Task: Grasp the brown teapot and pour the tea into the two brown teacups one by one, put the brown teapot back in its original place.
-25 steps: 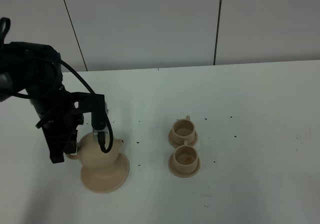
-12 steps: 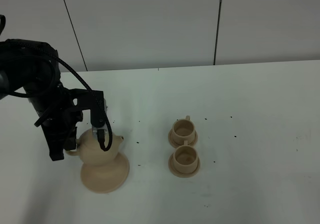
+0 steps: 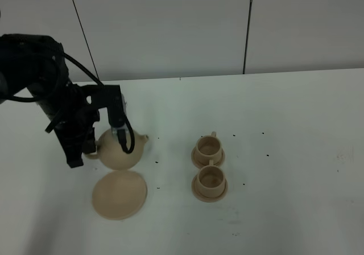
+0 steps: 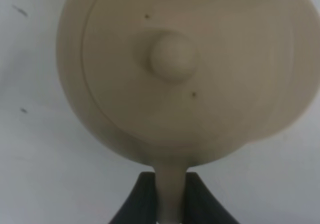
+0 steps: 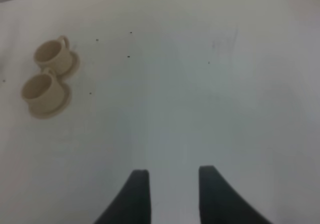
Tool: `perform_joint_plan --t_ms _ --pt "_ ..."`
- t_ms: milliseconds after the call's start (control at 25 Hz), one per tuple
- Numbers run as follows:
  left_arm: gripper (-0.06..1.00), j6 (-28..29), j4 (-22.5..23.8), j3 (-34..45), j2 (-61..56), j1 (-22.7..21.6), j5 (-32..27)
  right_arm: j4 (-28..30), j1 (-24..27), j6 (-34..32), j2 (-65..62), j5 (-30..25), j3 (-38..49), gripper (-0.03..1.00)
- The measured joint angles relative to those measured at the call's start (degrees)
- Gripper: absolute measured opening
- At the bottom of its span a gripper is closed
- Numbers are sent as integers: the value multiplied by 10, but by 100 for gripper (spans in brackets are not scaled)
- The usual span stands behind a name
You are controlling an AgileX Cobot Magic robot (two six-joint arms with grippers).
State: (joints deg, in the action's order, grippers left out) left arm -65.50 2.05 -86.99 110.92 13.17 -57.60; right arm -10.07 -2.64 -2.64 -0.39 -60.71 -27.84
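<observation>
The brown teapot (image 3: 118, 149) was gripped by its handle in the left claw (image 4: 171, 200), held above its saucer (image 3: 119, 194). The two teacups (image 3: 209, 148) (image 3: 210, 179) beside the saucer were judged not yet poured into, and the return was left undone.

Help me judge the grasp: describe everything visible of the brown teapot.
The brown teapot is squat, round, matte light-tan and clay-looking, with a knobbed lid, a short spout and a loop handle. It hangs about upright in the air, clear of its round saucer on the table. Only the left gripper touches it, shut on the handle.
</observation>
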Motion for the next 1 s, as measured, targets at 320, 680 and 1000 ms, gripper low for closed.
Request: perform_joint_plan --t_ms 320,680,1000 --pt "17 0 -9 -98 52 14 -52 0 0 0 0 0 0 24" --pt "17 -1 -12 -265 149 52 -104 0 0 0 0 0 0 24" --pt "17 -6 -13 -346 214 76 -103 -1 0 0 0 0 0 24"
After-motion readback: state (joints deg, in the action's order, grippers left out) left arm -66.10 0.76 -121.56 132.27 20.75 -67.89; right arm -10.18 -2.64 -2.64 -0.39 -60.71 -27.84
